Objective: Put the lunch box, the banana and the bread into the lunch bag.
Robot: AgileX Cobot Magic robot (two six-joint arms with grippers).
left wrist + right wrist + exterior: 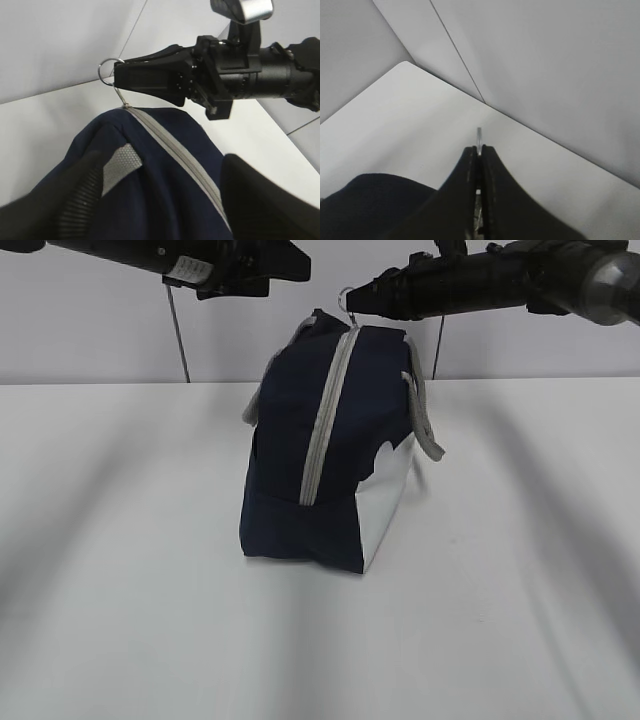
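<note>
One lunch bag (325, 455) stands zipped on the table (130, 570). Its metal ring pull (109, 71) is pinched in the closed right gripper (120, 77); the left gripper (165, 200) hovers wide open over the bag, holding nothing.

Right tool (480, 150) pinched tight on metal ring pull (479, 136); navy lunch bag (375, 200) below-left.
</note>
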